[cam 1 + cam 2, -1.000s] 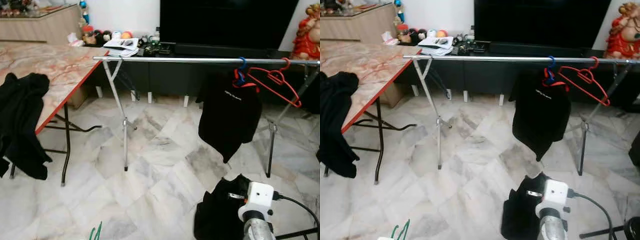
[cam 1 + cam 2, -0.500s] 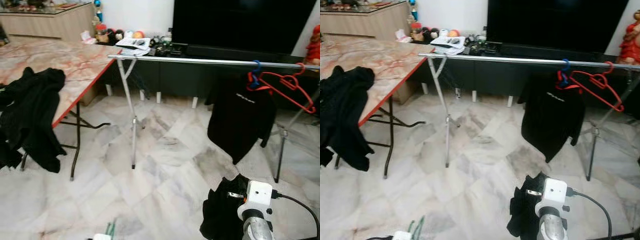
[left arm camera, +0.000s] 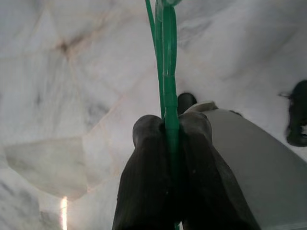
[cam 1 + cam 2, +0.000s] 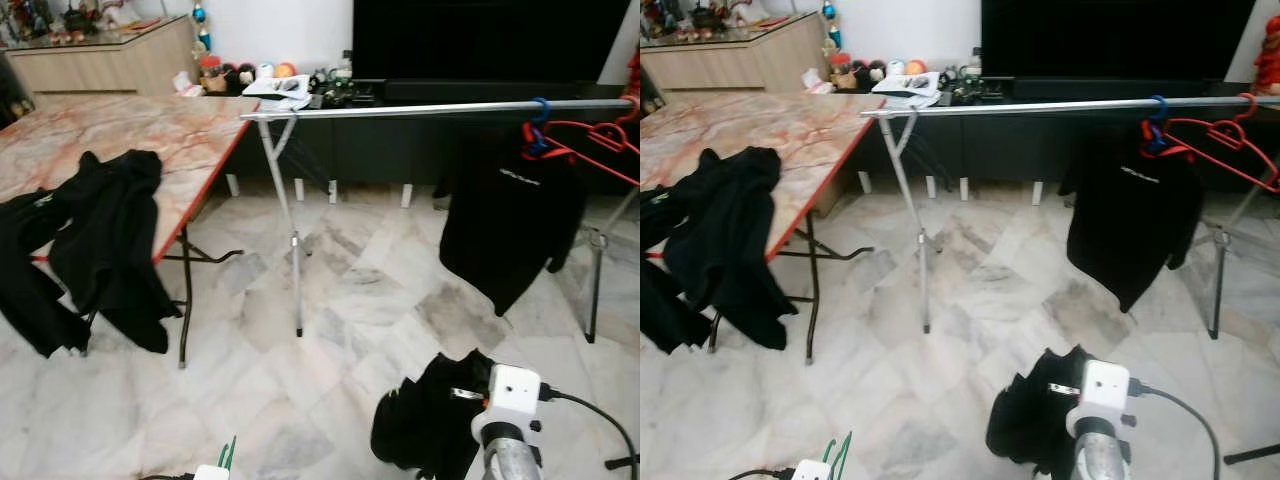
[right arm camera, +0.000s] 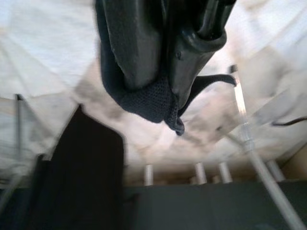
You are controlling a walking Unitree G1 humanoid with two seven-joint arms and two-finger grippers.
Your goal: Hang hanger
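- The floor (image 4: 340,300) is pale marble tile with grey veins.
- A folding table (image 4: 110,130) with a marble-look top and red edge stands at the left.
- A wooden cabinet (image 4: 110,65) lines the white wall (image 4: 270,30).
- A large dark screen (image 4: 480,40) sits above a low black unit (image 4: 400,150).

Floor (image 4: 340,300): pale marble tiles with grey veining, laid diagonally. Bench (image 4: 120,130): folding type, marbled pink-and-cream top with red edge, black metal legs standing on the floor at the robot's left. Two black garments (image 4: 110,250) lie on the near part of the bench top and hang over its edge toward the floor. Silver drying rail (image 4: 400,108): horizontal bar on crossed legs; the left legs (image 4: 290,235) stand on the floor just beside the bench's far corner. On the rail's right part hang a black shirt (image 4: 510,225) and red hangers (image 4: 600,145). Low dark TV cabinet (image 4: 970,140) stands on the floor behind the rail.
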